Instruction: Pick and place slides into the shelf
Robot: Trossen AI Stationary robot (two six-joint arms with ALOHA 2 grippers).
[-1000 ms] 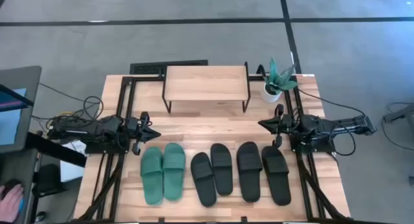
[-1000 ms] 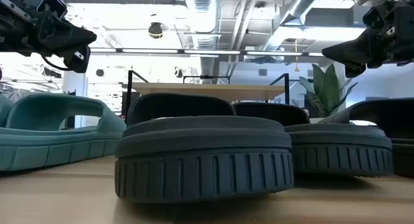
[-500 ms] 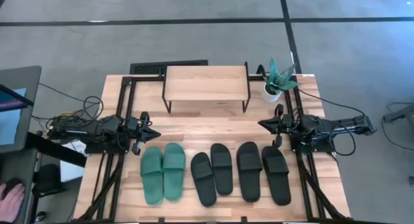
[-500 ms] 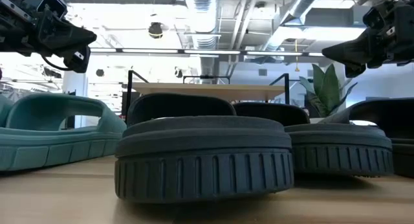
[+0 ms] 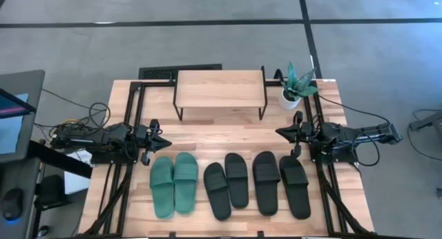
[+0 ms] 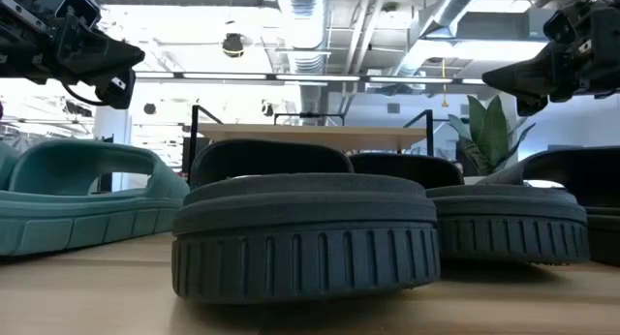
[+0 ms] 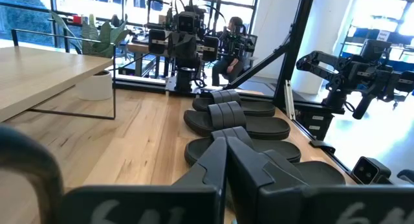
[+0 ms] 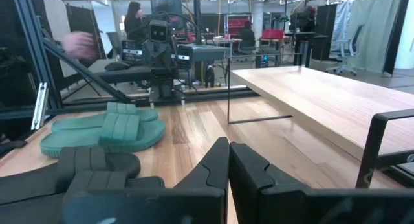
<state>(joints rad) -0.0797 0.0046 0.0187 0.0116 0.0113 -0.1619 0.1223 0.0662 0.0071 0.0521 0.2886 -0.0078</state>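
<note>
six slides lie between left claw and right claw, both closed

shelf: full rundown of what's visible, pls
The shelf is a low rack: a light wood plank top on thin black metal legs. It stands upright at the table's far edge, centred, with a small potted plant just off its right end, apart from it. Its top is bare; all six slides lie in a row on the table nearer the camera. Nothing touches it but the table.
</note>
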